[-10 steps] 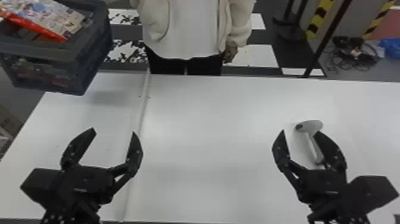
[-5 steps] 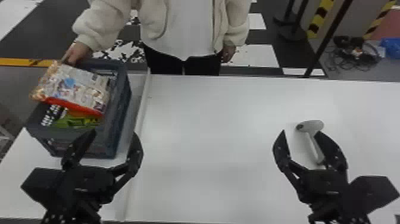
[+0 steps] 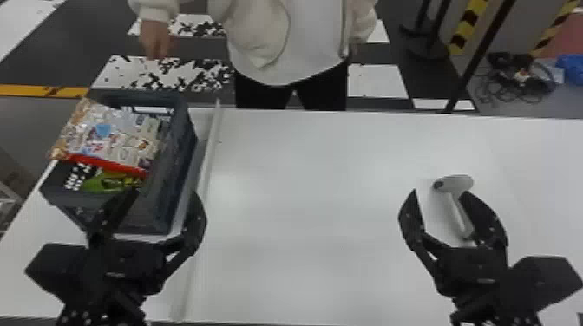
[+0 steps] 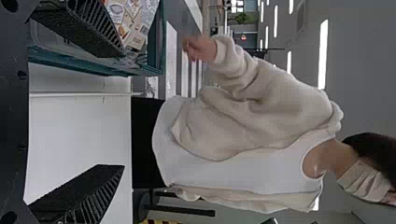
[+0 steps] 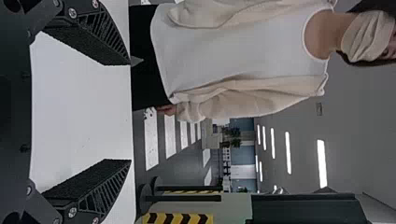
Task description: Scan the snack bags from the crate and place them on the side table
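In the head view my left gripper stands open before the near side of the dark crate, its fingers overlapping the crate's lower part. A large snack bag with a red edge lies tilted on top in the crate, above a green bag. My right gripper is open at the table's right, near a white handheld scanner. In the left wrist view the open left gripper has the crate and snack bag by one finger. The right gripper holds nothing.
The white table spreads between the arms. A raised white strip runs front to back beside the crate. Beyond the far edge stands a person, one hand hanging behind the crate. A dark pole rises at the back right.
The crate came from the upper left onto the table's left part and settled. The person's hand, at its far edge half a second ago, has let go and moved back. Both arms kept still.
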